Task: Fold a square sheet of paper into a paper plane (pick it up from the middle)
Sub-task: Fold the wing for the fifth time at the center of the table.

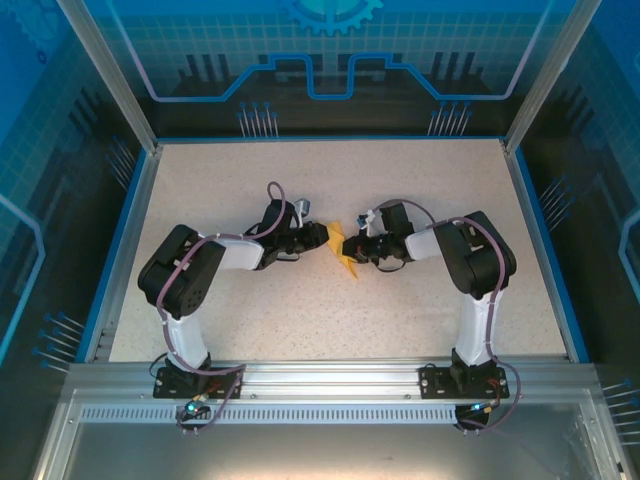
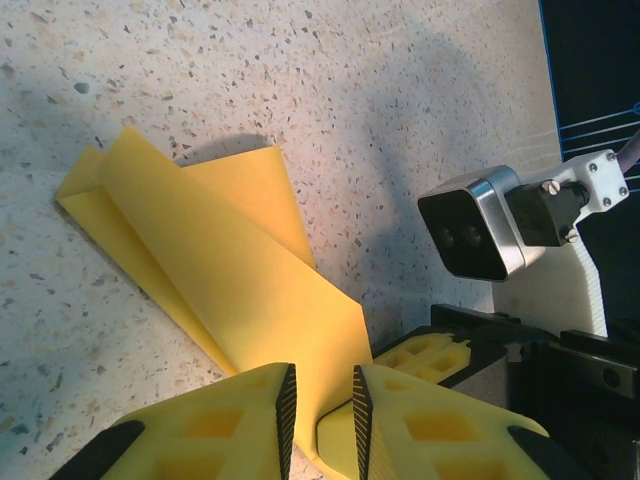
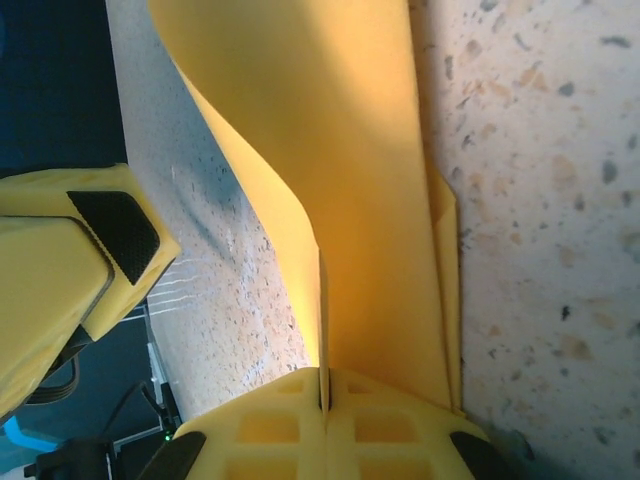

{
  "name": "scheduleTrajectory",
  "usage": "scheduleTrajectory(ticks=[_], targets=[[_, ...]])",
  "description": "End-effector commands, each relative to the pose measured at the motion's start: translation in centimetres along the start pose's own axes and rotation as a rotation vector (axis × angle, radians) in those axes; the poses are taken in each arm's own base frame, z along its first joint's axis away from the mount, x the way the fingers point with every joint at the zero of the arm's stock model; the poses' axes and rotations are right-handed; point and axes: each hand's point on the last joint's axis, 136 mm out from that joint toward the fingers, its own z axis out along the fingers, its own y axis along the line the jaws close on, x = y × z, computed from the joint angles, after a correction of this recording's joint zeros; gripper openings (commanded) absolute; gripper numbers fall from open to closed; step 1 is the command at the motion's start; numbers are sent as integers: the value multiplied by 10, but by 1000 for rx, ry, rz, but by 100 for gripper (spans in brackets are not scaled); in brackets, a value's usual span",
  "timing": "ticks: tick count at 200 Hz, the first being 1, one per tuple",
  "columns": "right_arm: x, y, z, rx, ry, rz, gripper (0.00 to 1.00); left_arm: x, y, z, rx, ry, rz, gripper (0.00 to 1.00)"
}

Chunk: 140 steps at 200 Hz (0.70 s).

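The square sheet of paper (image 1: 347, 256) is orange-yellow and folded into a long layered wedge. It lies at the middle of the speckled table, between the two grippers. My right gripper (image 3: 322, 398) is shut on one upright flap of the paper (image 3: 340, 150), and the rest curves away over the table. My left gripper (image 2: 322, 410) stands narrowly open over the near corner of the paper (image 2: 230, 270), its ribbed pads apart. From above, the left gripper (image 1: 326, 237) and right gripper (image 1: 357, 248) nearly meet tip to tip.
The right gripper's fingers (image 2: 430, 355) and its wrist camera (image 2: 470, 232) sit close beside my left jaws. A left finger (image 3: 90, 250) shows at the right wrist view's left. A blue rim (image 1: 120, 250) and metal posts (image 1: 110, 75) bound the table (image 1: 250, 180).
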Motion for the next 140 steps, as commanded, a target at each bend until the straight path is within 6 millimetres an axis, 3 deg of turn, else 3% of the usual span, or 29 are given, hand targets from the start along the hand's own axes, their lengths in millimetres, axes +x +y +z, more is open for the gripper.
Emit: scheduleTrajectory(ticks=[1, 140], targets=[[1, -12, 1, -6, -2, 57, 0, -5, -8, 0, 21, -26, 35, 27], [7, -52, 2, 74, 27, 263, 0, 11, -10, 21, 88, 71, 38, 19]])
